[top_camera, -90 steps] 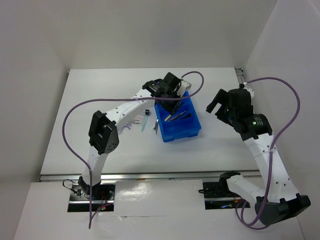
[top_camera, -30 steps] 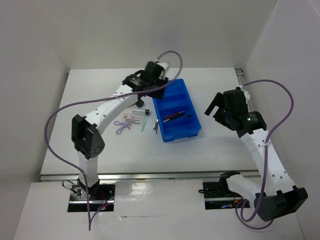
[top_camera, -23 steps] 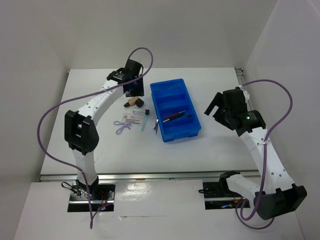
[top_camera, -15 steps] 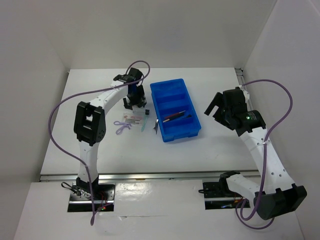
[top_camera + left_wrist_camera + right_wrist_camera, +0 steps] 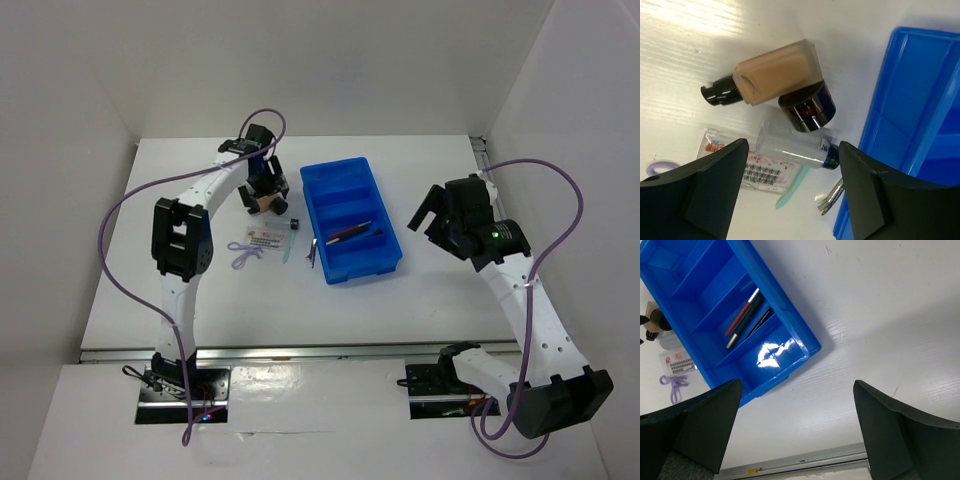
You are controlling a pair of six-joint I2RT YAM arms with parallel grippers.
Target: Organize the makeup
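Observation:
My left gripper (image 5: 792, 148) hangs open above loose makeup on the white table, holding nothing. Below it lie a tan bottle (image 5: 777, 77) with a black cap, a dark round jar (image 5: 807, 107), a clear vial (image 5: 790, 147) and a red-printed flat packet (image 5: 752, 170). A lilac loop (image 5: 660, 167) peeks in at the left. From above, the left gripper (image 5: 268, 188) sits over the bottle (image 5: 262, 206), left of the blue tray (image 5: 385, 262). Thin dark pencils (image 5: 745, 312) lie in one tray compartment. My right gripper (image 5: 797, 384) is open over bare table, right of the tray.
A teal stick (image 5: 790, 195) and metal tweezers (image 5: 832, 194) lie by the tray's left wall (image 5: 890, 115). The left arm's purple cable (image 5: 120, 210) loops over the table's left side. White walls close in the table at the back and both sides.
The left arm has swung from the tray's far end leftward to above the tan bottle, and its jaws have spread wider. The right arm has stayed put.

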